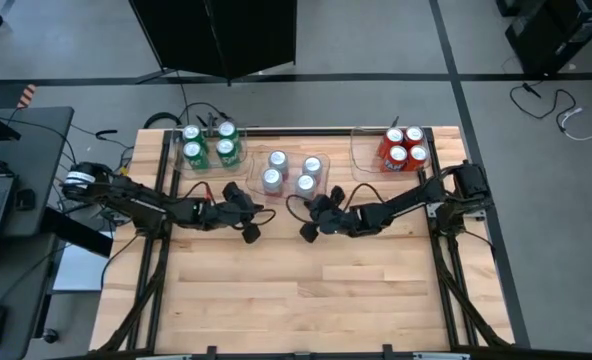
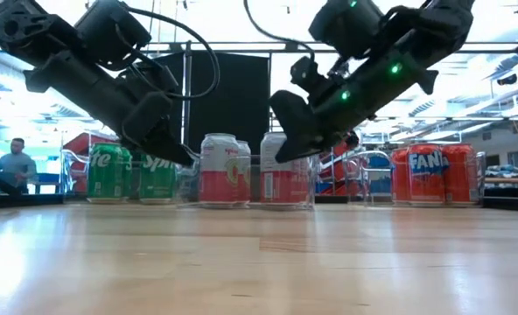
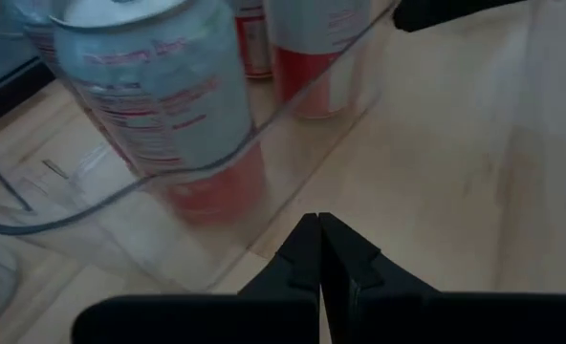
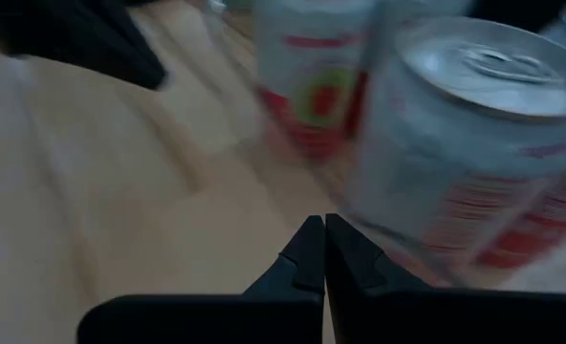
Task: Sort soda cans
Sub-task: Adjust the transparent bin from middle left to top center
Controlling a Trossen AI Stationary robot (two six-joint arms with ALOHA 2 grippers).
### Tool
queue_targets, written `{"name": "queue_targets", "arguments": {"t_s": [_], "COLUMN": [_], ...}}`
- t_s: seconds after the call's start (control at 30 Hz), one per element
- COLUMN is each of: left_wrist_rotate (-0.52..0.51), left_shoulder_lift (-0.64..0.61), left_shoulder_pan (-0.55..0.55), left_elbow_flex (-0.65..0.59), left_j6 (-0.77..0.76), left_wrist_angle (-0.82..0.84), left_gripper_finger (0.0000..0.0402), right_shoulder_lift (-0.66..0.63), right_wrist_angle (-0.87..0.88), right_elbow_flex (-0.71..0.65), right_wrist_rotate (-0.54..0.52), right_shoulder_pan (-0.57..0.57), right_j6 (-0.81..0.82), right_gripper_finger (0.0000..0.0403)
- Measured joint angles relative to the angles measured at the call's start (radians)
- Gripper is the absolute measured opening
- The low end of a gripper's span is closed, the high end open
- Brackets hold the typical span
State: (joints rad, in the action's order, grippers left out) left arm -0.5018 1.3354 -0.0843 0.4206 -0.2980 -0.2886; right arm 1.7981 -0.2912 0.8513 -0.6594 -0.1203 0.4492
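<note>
Twelve cans all parked in clear trays along the 12 o'clock edge of the table [image 1: 296, 290]. Four green cans [image 1: 208, 145] in the tray toward 10 o'clock, four silver-white cans [image 1: 291, 172] in the middle tray [image 1: 321, 185], four red cans [image 1: 404, 148] in the tray toward 2 o'clock. Left gripper [image 1: 248, 232] hanging over bare wood just at 7 o'clock of the middle tray, fingers pinched together, nothing between them. Right gripper [image 1: 306, 232] just at 5 o'clock of that same tray, also clamped tight on nothing. Both well above the tabletop in the low view, tips near each other but apart.
</note>
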Motion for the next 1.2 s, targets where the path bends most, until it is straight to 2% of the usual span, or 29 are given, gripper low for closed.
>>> {"name": "queue_targets", "arguments": {"t_s": [0.4,0.7,0.93,1.2], "left_wrist_rotate": [0.004,0.099,0.159,0.183], "left_shoulder_lift": [0.000,0.019,0.101,0.226], "left_shoulder_pan": [0.147,0.284,0.367,0.429], "left_elbow_flex": [0.000,0.000,0.046,0.131], "left_j6": [0.080,0.123,0.138,0.161], "left_wrist_angle": [-0.039,-0.118,-0.143,-0.166], "left_gripper_finger": [0.0001,0.0000,0.0000,0.0000], "right_shoulder_lift": [0.000,0.000,0.000,-0.002], "right_wrist_angle": [0.031,0.042,0.073,0.095], "right_elbow_flex": [0.000,0.000,0.000,0.000], "right_wrist_rotate": [-0.005,-0.007,-0.031,-0.031], "right_shoulder_pan": [0.105,0.137,0.139,0.198], "right_j6": [-0.006,-0.007,-0.007,-0.004], "right_gripper_finger": [0.0000,0.0000,0.0000,0.0000]}}
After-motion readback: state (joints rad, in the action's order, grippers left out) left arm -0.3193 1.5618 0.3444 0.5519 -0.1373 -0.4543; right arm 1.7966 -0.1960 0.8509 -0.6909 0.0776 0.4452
